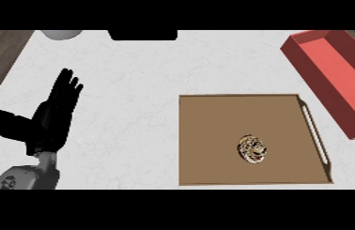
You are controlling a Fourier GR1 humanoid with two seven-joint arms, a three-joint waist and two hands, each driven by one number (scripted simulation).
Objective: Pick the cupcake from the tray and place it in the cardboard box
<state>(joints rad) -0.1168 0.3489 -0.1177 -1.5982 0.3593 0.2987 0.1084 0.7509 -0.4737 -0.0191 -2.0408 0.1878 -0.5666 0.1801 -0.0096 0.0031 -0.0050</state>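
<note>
1. One hand shows: the left hand [59, 107] stands at 9 o'clock of the view. Its fingers are straight, slightly apart and pointing toward 12 o'clock. It holds nothing and is well apart from every task thing, and its grey forearm enters from 7 o'clock. The right hand is out of view, so its state cannot be told.
2. Cupcake [252, 149]: it sits inside the brown tray [208, 126], slightly toward 6 o'clock of the tray's centre, clear of the walls and untouched. The tray rests on the white desk [139, 69] at 4 o'clock of the view.
3. Red box [326, 69] (presumably the task's cardboard box): it is open-topped and lies aslant at 2 o'clock. The view's right edge cuts it off, and it sits near the tray's 1 o'clock corner.
4. Risk, reach: the visible hand is on the far side of the tray from the box. A reach across with it would probably be long and might clip the tray's 9 o'clock wall and shift the tray.
5. Risk, grasp: the cupcake is small and likely soft. Fingers that close off-centre could tip it or squash its top.
6. Risk, placement: the box is narrow and angled. A release near its long wall might leave the cupcake on the rim or on the desk.
</note>
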